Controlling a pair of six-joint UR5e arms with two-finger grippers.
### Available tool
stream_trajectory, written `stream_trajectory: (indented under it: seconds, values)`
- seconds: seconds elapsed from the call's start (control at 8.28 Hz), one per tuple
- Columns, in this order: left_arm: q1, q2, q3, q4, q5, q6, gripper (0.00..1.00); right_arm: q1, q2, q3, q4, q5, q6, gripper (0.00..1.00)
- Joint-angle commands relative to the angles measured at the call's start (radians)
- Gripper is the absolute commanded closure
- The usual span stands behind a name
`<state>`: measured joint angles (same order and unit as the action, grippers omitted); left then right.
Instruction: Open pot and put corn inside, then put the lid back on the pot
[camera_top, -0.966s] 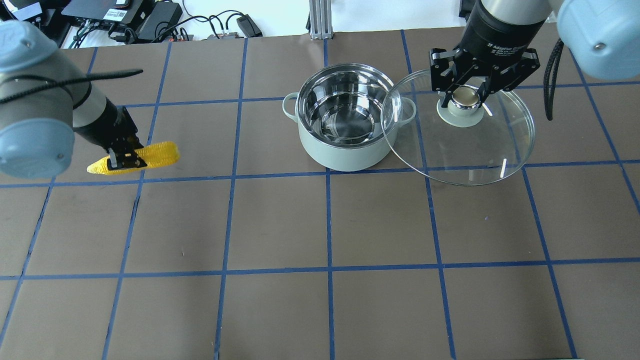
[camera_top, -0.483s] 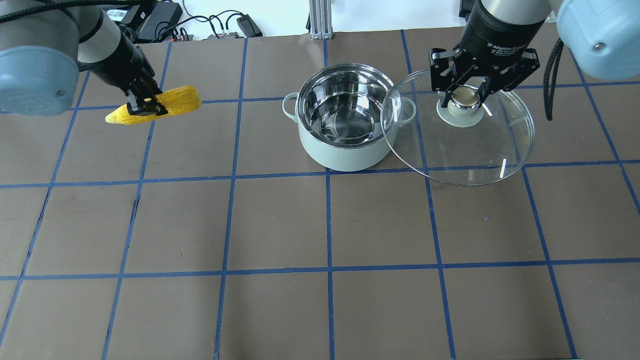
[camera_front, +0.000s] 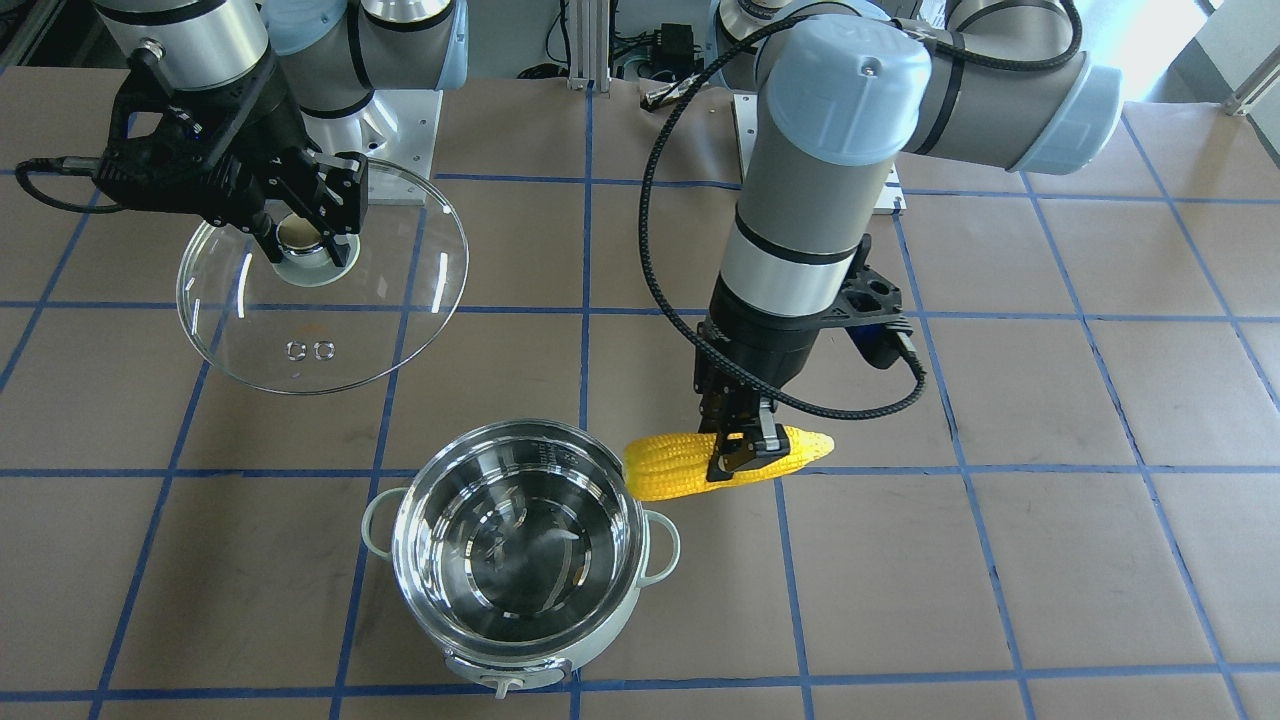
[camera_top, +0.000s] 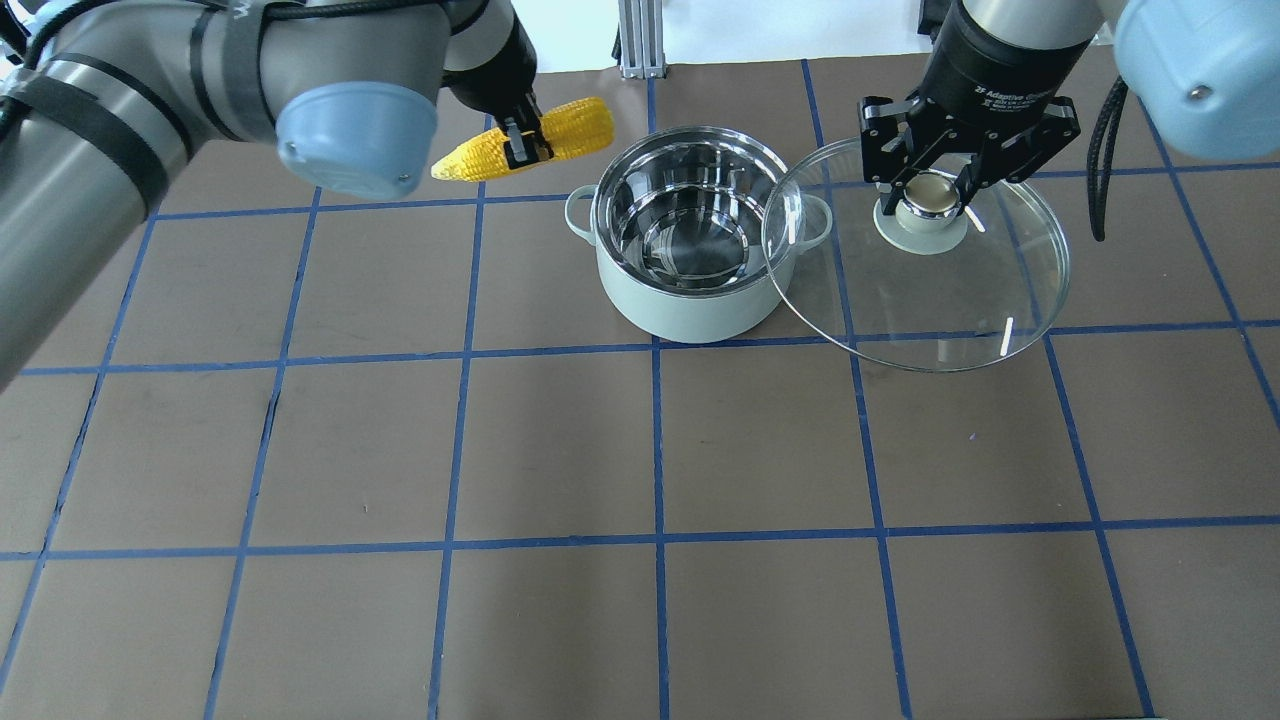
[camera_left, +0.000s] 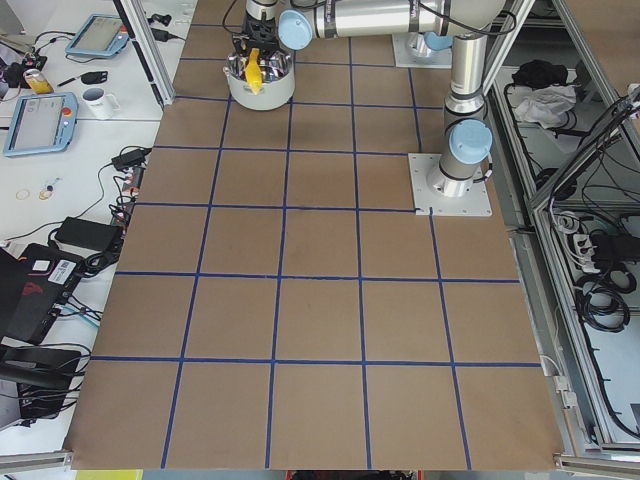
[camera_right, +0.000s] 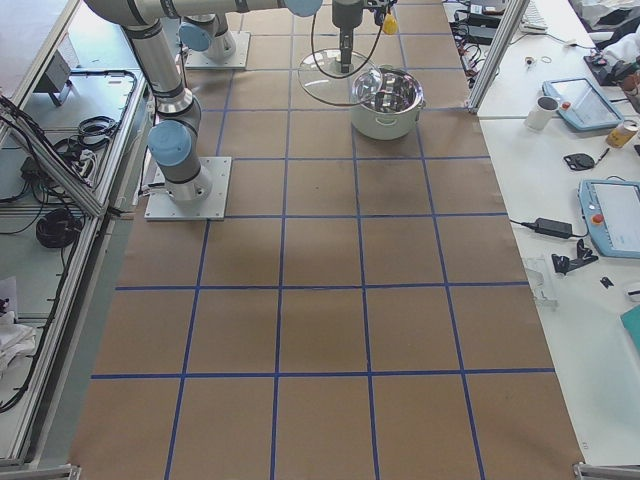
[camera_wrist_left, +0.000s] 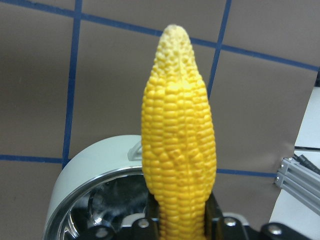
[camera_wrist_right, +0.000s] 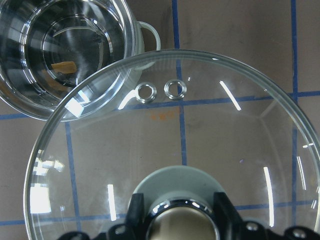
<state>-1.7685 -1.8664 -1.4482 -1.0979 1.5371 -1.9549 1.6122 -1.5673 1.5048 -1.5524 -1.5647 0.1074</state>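
Now the left gripper (camera_top: 521, 152), clenched on the yellow toy corn cob (camera_top: 572, 128), has reached ten o'clock of the mint-green pot (camera_top: 690, 305); dropping comes next, while the right gripper (camera_top: 928, 192) grasps the clear glass lid (camera_top: 940, 305).

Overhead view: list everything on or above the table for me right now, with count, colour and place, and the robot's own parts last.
table: one, brown with a blue tape grid, under everything.
pot: one, pale mint-green with a shiny steel inside, standing uncovered at the far middle of the table, no corn in it.
lid: one, clear glass with a pale green knob, held level in the air on the pot's right, its edge overlapping the pot's rim in this view.
corn: one, yellow, held in the air just left of the pot's rim.
left end effector: one, black, shut across the corn.
right end effector: one, black, shut on the lid's knob.
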Motion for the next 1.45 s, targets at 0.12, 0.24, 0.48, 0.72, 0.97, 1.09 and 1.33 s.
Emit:
stream_trajectory:
  seconds: [0.12,0.24,0.48,0.72,0.97,1.09,1.33]
  values:
    - [-0.131,-0.144,0.088,0.065,0.002,-0.041,1.0,0.0,0.0,0.0,0.0,0.0,-0.002,0.59]
    - [-0.131,-0.192,0.168,0.05,0.002,-0.033,1.0,0.0,0.0,0.0,0.0,0.0,-0.002,0.59]
    - [-0.131,-0.302,0.285,0.026,0.043,-0.029,1.0,0.0,0.0,0.0,-0.001,0.0,-0.002,0.59]
    - [-0.143,-0.307,0.296,-0.032,0.031,-0.038,1.0,0.0,0.001,0.0,-0.001,0.0,-0.002,0.59]
    - [-0.169,-0.29,0.298,-0.1,-0.026,-0.047,1.0,0.0,0.0,0.0,-0.001,0.0,-0.006,0.6]
    - [-0.178,-0.289,0.298,-0.102,-0.031,-0.05,1.0,0.0,0.0,0.0,-0.001,-0.001,-0.008,0.6]
    - [-0.181,-0.301,0.296,-0.094,-0.032,-0.038,1.0,0.0,0.001,0.0,-0.005,-0.002,-0.009,0.6]
